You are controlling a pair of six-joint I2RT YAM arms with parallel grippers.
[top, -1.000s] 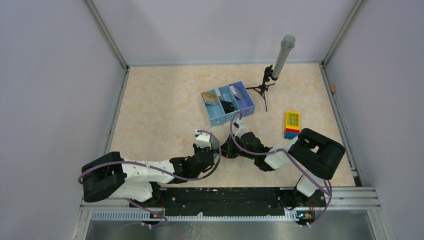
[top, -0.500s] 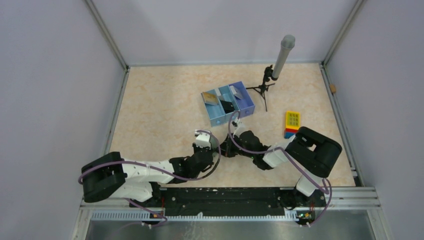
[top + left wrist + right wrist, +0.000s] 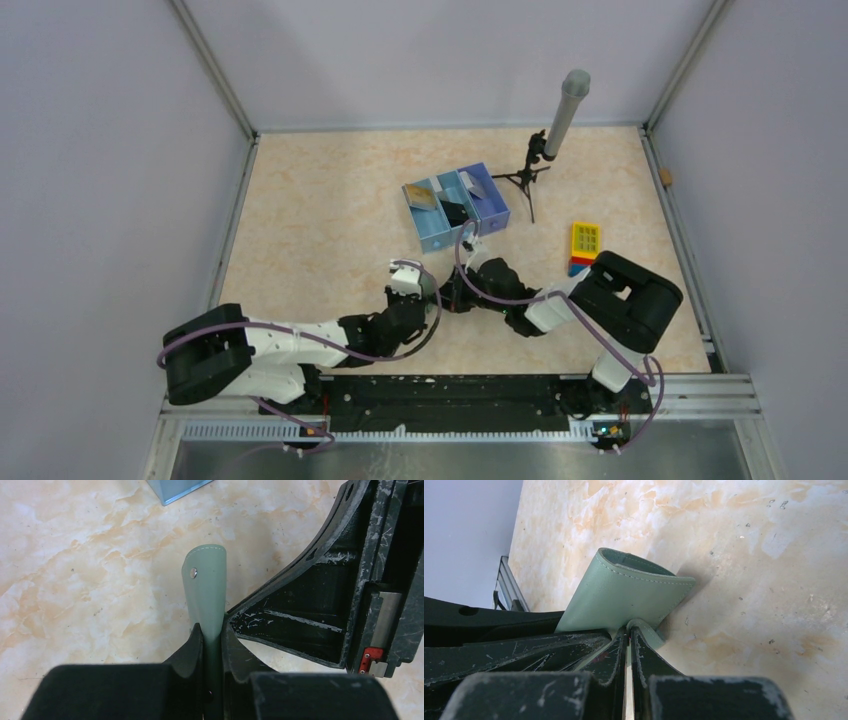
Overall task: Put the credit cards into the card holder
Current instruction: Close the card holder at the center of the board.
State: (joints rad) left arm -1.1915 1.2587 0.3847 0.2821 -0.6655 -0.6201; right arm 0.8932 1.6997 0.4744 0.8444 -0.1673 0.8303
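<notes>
Card holder (image 3: 205,587), grey-green and partly folded, hangs just on the near side of the blue tray (image 3: 447,240), close over the marbled tabletop (image 3: 320,220). We see the left pincer (image 3: 212,632) pinched narrow on its lower part, and the right pincer (image 3: 629,632) squeezed tight on one flap. Right of the tray stand a small tripod (image 3: 525,180) with a grey tube and a yellow block (image 3: 585,240).

No text, label, brand, number or sign can be read anywhere in these views.
</notes>
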